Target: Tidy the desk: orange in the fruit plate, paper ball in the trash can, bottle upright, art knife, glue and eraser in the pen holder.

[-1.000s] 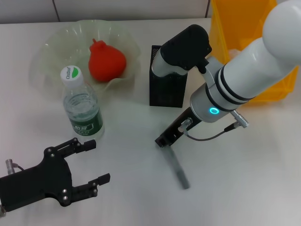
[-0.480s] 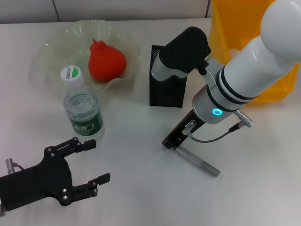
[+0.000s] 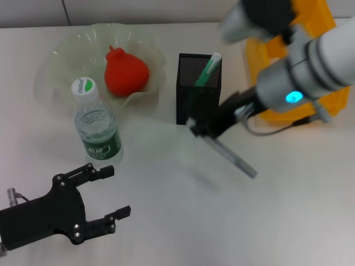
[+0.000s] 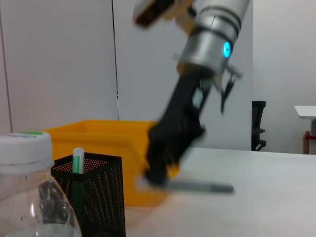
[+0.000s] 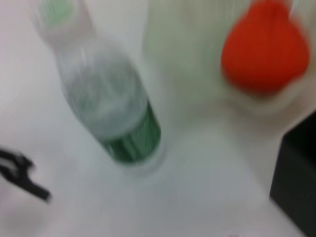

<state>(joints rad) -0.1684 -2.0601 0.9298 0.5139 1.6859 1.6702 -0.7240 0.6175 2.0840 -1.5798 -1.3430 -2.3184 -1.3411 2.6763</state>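
Nearest, left gripper (image 3: 105,191) parked idle, fingers spread, empty. Beyond it, bottle (image 3: 97,127) upright. Right gripper (image 3: 202,126) clamped on a slim grey stick (image 3: 233,158), raised beside the pen holder (image 3: 198,97), likely for dropping in. Farthest, orange (image 3: 126,72) resting in the fruit plate (image 3: 61,61).

White counter (image 3: 166,188), plain surface. Resting on it: pale-green fruit plate (image 3: 61,55) at far left, an orange (image 3: 126,72) inside it. Bottle (image 3: 97,126) stands upright just in front of the plate, white cap on. Black mesh pen holder (image 3: 191,100) near centre, upright, a green-and-white stick (image 3: 207,69) leaning inside. Yellow trash can (image 3: 277,52) at far right, beside the holder. Whether the grey stick (image 3: 236,160) touches the surface cannot be told.
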